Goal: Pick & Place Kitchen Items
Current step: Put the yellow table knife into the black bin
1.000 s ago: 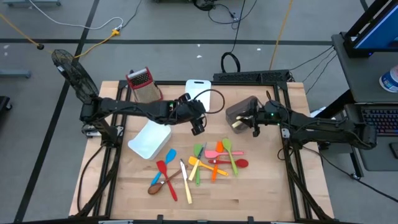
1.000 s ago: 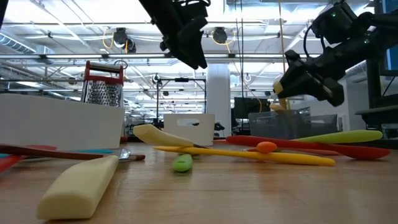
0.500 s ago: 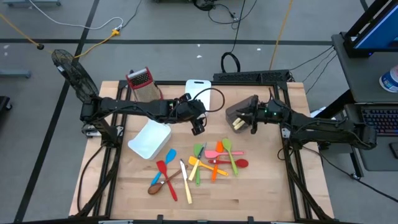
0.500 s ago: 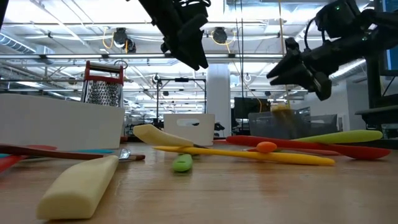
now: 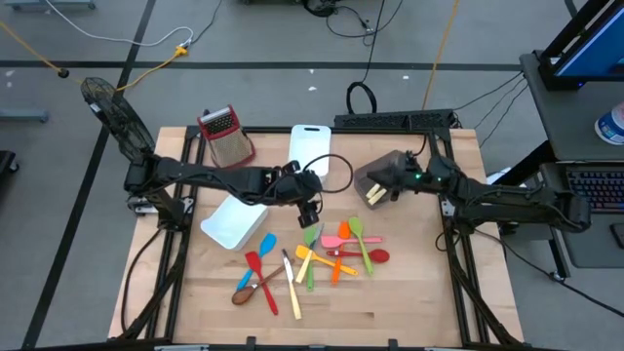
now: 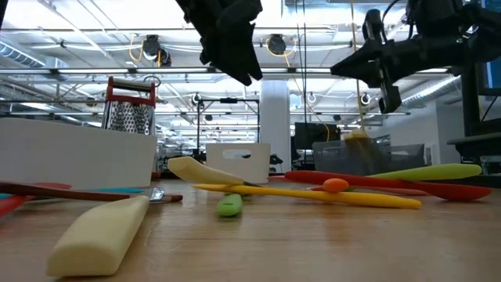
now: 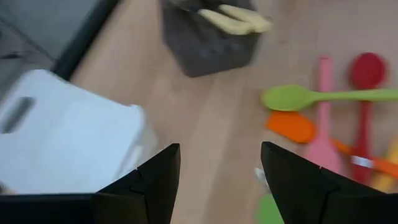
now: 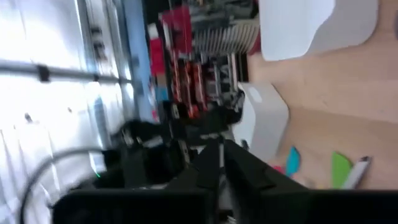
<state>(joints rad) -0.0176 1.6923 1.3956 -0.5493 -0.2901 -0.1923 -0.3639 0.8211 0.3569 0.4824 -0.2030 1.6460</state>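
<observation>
High view: the left gripper (image 5: 308,210) is sitting closer to the heap of kitchen items (image 5: 317,255) than a second ago, fingers apart and empty. The right gripper (image 5: 390,182), emptied, is hovering over the grey bin (image 5: 380,175), where a cream utensil (image 5: 374,195) is now lying.

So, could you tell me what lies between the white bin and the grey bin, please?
In the high view, the left gripper hangs between the white bin and the grey bin, over bare tabletop.

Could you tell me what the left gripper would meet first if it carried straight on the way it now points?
Probably the bare table, just short of the utensil pile. The left gripper, fingers open, aims down past the white bin; the nearest item ahead seems the orange spatula, though depth is unclear.
</observation>
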